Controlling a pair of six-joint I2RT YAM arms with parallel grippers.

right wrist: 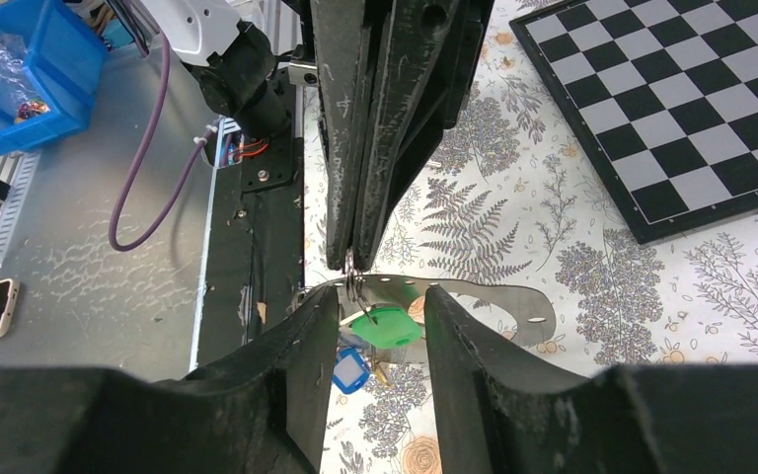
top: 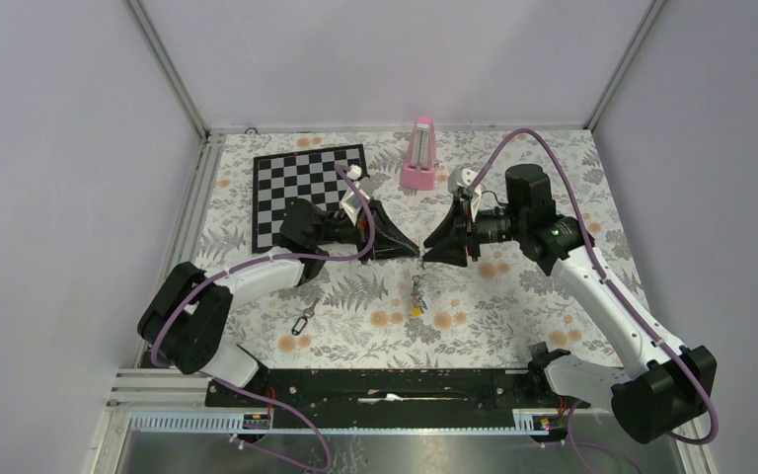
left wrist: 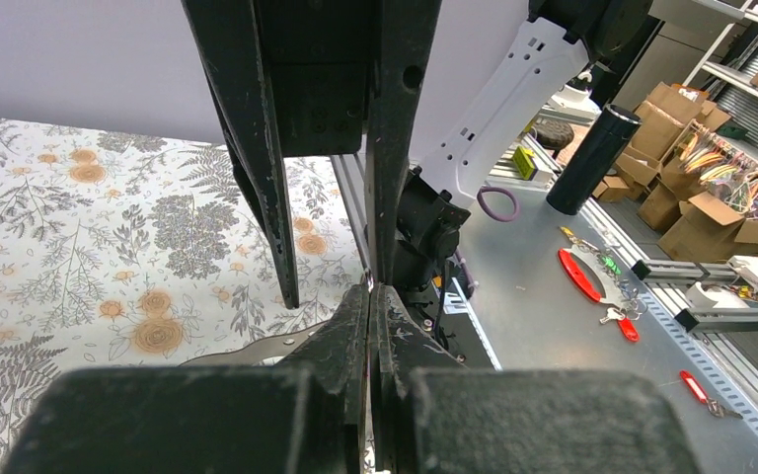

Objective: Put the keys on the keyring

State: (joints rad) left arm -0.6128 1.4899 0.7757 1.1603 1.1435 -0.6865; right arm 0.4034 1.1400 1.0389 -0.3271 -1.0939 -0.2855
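My left gripper [top: 413, 251] [left wrist: 370, 288] is shut, its tips pinching a thin metal wire, the keyring [right wrist: 351, 271], above the middle of the flowered cloth. Keys hang from it in a bunch [top: 417, 293]: a green tag [right wrist: 387, 327], a blue tag [right wrist: 350, 370] and a yellow tag [top: 416, 309] show. My right gripper [top: 428, 253] [right wrist: 380, 296] is open, tip to tip with the left one, its two fingers on either side of the hanging green tag without touching it. Most of the ring's loop is hidden.
A black-and-white chessboard [top: 308, 193] lies at the back left. A pink metronome [top: 419, 155] stands at the back centre. A small loose metal piece [top: 303, 321] lies on the cloth at the front left. The black base rail [top: 385, 380] runs along the near edge.
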